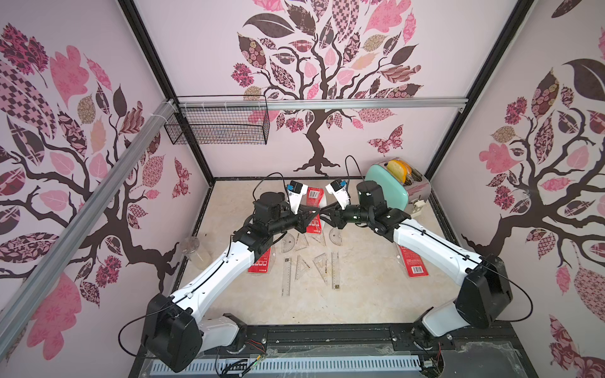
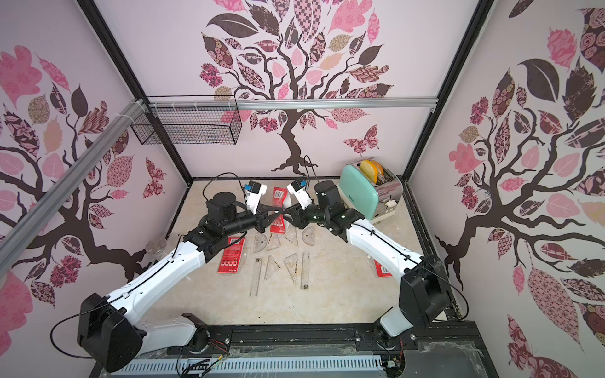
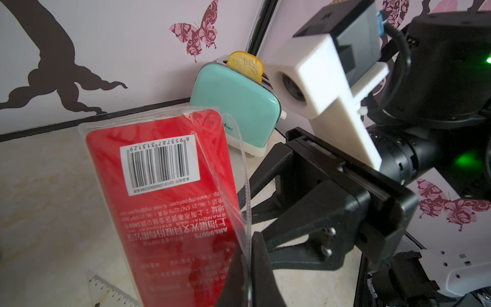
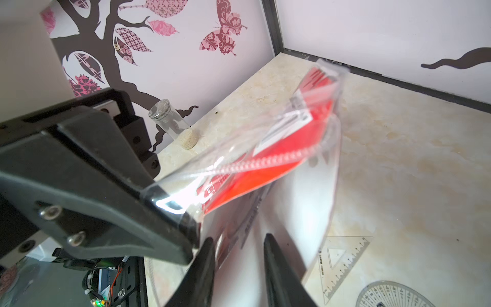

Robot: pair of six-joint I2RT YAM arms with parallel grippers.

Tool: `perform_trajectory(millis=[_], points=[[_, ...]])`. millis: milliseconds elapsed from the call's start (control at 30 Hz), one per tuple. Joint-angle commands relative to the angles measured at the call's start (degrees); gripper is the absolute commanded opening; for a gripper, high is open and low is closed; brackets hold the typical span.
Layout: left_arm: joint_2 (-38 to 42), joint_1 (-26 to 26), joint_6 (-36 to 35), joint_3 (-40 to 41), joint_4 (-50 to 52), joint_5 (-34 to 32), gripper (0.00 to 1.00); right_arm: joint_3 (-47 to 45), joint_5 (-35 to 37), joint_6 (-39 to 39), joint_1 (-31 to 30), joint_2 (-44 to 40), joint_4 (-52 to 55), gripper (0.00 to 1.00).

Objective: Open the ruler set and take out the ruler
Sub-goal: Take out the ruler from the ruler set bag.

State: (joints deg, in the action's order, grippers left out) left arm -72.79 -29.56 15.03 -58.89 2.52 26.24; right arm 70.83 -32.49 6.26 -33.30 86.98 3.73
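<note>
The worktop point(image 1: 360, 304) is a pale marbled slab, and both arms reach in to meet over its back middle. The left arm point(image 1: 212, 278), white shell and black joints, covers part of a red pack point(image 1: 260, 263) lying flat. The right arm point(image 1: 432, 252) hides most of a second pack point(image 1: 415, 265). In the back corner on the right stands a glossy mint toaster point(image 1: 389, 191) with rounded edges and a yellow-crusted bread slice point(image 3: 245, 65) poking out of it.

The ruler set point(image 3: 164, 186) is a red card with a white barcode label inside a clear, shiny plastic sleeve. It is held up off the worktop between the two wrists, which mask only its middle in both top views. The left end effector point(image 3: 248, 265) is clamped tight on the sleeve's ridged clear edge. The right end effector point(image 4: 239, 238) has its black fingers a narrow gap apart, with the clear flap running between them, not pinched as far as I can see. Glare in the right wrist view washes out the lower sleeve, so I cannot tell whether a ruler sits inside.

Loose on the worktop lie a transparent straight ruler point(image 1: 285, 276), a set square point(image 1: 319, 266) and a half-round protractor point(image 1: 335, 236). Over by the left wall a small glass jar point(image 4: 170, 122) stands upright.
</note>
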Motion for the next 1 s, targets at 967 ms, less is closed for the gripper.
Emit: perform_trajectory(millis=[967], points=[[2.7, -0.48, -0.85, 1.81, -1.91, 1.53, 0.0, 2.38, 2.78, 2.14, -0.8, 0.47, -1.09, 0.26]])
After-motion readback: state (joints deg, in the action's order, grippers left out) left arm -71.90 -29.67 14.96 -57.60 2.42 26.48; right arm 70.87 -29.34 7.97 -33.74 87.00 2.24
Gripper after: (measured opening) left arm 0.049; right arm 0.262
